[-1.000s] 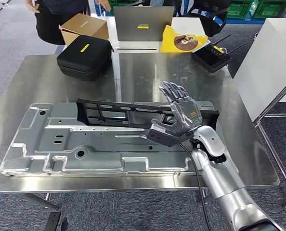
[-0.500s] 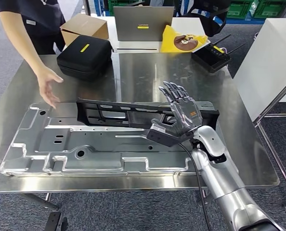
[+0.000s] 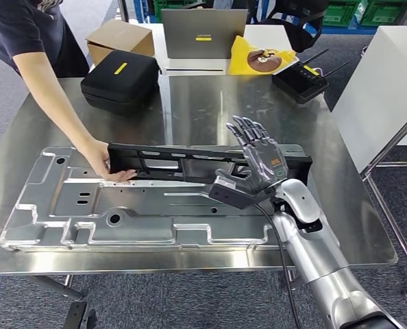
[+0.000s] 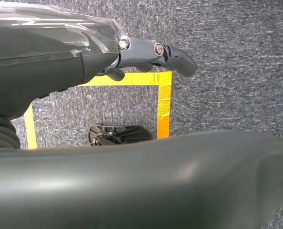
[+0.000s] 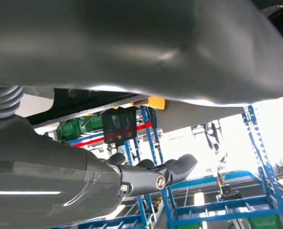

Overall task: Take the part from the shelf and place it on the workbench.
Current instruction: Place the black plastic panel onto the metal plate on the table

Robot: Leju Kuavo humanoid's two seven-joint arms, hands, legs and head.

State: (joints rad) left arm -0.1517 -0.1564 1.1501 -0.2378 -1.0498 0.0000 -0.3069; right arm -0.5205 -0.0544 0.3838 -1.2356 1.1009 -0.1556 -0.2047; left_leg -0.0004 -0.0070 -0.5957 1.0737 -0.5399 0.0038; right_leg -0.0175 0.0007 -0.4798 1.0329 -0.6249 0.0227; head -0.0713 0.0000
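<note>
A person's hand has come in since a moment ago and is now gripping the far-left end of the black part, while my right hand is staying where it was. I am keeping that hand open, fingers spread and raised, holding nothing, just beside the part's right end. The part is lying lengthwise along the back edge of the grey metal panel on the tabletop, so I judge the placing done and my fingers lifted to stay clear of it. My left hand is hanging down by the carpeted floor; whether its fingers are apart or together I cannot tell. A black case is sitting well behind.
</note>
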